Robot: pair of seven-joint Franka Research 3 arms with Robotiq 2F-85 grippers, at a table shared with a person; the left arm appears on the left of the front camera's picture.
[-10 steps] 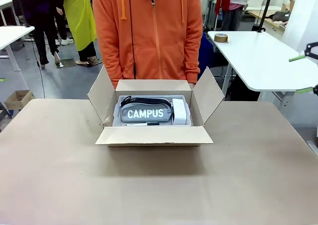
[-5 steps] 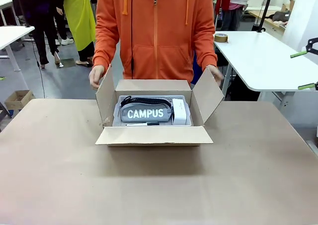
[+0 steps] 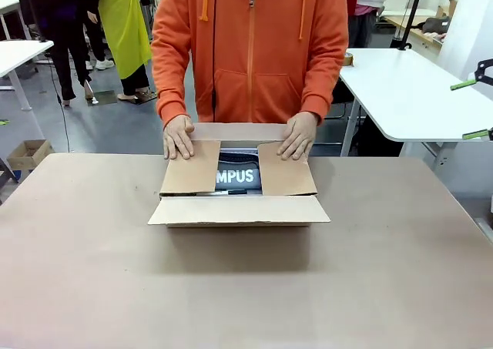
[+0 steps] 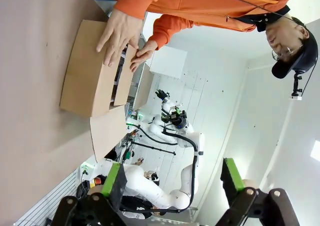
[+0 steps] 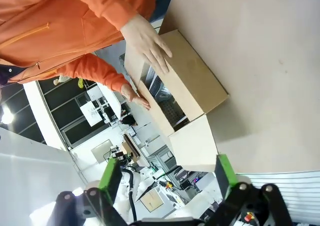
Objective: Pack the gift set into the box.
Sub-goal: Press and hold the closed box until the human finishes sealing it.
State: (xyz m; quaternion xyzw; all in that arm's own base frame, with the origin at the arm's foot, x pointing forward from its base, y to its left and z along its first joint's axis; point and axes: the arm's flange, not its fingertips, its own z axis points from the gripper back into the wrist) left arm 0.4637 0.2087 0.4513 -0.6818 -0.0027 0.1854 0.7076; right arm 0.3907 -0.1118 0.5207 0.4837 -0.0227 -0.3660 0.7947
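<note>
As wrist views show, left gripper (image 4: 172,178) and right gripper (image 5: 167,173) spread wide, empty, well apart from carton. Large brown corrugated cardboard box (image 3: 239,210) on tan table (image 3: 92,272), near flap out flat. Flat near-black gift set (image 3: 235,177), lettered "MPUS", inside, visible between folded side flaps. Person's one hand (image 3: 179,137) and other hand (image 3: 296,135) palm-down on those flaps, grasping nothing, gift set between and below.

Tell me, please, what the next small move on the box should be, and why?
Probably fold the near flap up over the two side flaps. The person's hands press those flat on the box, the gift set shows through the gap between them, and the near flap lies turned outward. The left gripper and right gripper are open, off the box.
</note>
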